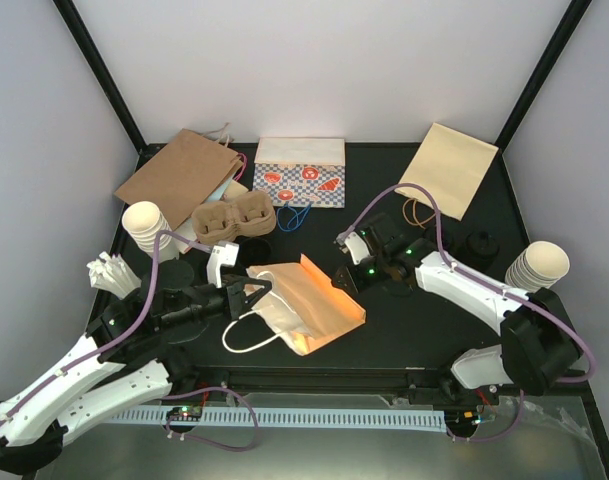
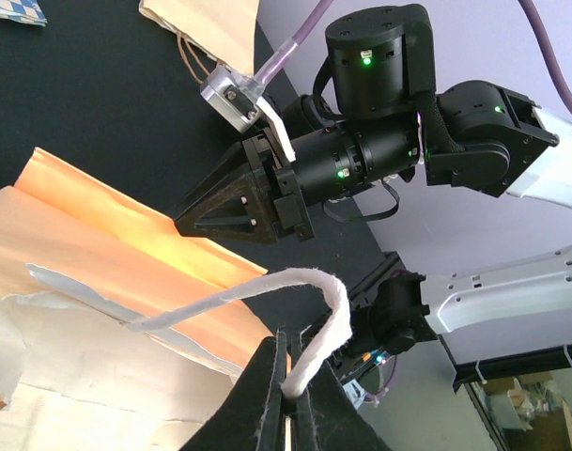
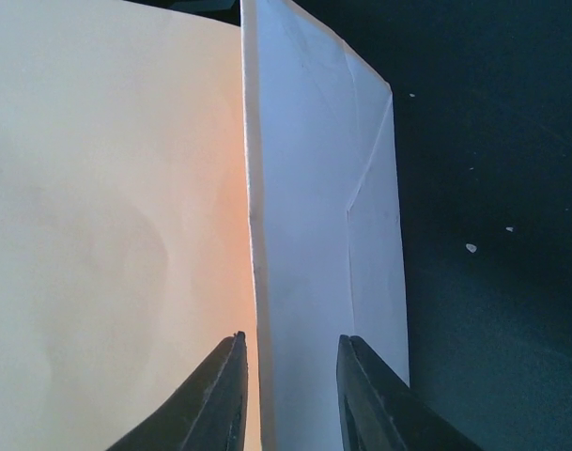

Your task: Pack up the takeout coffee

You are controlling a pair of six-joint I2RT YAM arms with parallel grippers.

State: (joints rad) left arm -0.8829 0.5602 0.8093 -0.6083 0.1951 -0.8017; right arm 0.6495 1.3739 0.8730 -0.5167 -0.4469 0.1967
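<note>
From above, the paper bag [image 1: 309, 300] is held up by its handle over the middle of the surface [image 1: 424, 330]. Your left hand [image 1: 256, 293] is at one end of it and your right hand [image 1: 346, 268] at the other. The black coffee cup [image 1: 481, 243] stands on the surface well off to the right, past the right arm and apart from the bag. I can pick out a second cup against the dark top. The cardboard tray [image 1: 234, 220] sits just behind the bag. This looks like the step of getting the bag open before anything goes in.

In the left wrist view, your left hand is shut tight on the white rope handle [image 2: 328, 296], which loops up from the fingers and back to the bag's mouth. Hold that pinch steady. The rope is soft and could slip through if you tug hard.

In the right wrist view, the fingers [image 3: 224, 395] stand apart, one on each side of the bag's creased edge [image 3: 255, 235], and they are not pinching it. Centre the crease between them and push in a little deeper so you catch paper, not just the lip. Then close squarely. After that, draw the two hands apart gently, because thin paper like this will likely crumple or tear if jerked.
</note>
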